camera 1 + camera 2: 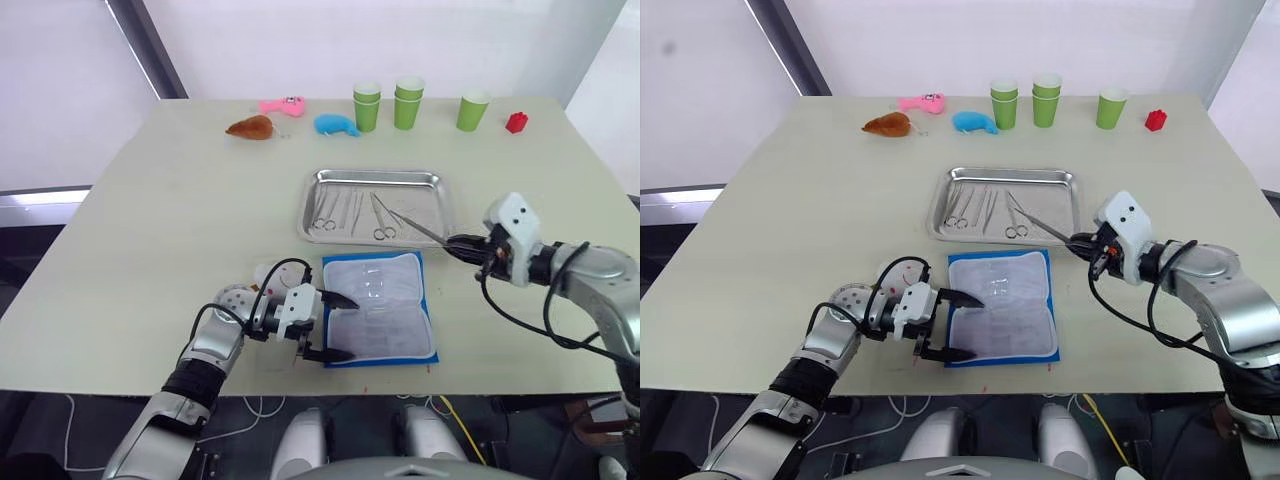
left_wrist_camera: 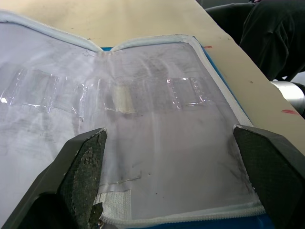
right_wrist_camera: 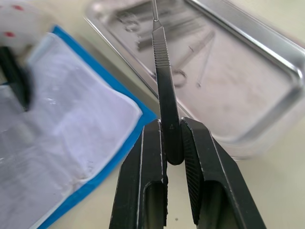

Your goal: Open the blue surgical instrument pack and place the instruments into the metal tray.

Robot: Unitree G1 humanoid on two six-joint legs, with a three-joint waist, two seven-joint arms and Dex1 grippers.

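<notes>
Right gripper (image 3: 173, 143) clenching a flat dark scalpel handle (image 3: 164, 90), its tip reaching over the shiny metal tray (image 1: 372, 178) holding thin, hard-to-distinguish instruments (image 1: 352, 212), left gripper (image 1: 332, 327) released, fingers straddling the opened blue surgical instrument pack (image 1: 380, 308), pale wrinkled lining lying near the tray.

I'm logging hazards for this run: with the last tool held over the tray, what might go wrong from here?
The right end effector pinches the scalpel handle only at its tail end, so it could pivot or slip. Its tip points over the metal tray, where scissors already lie; a drop might land on them or on the rim. The open left end effector straddles the blue surgical instrument pack and could drag it.
</notes>
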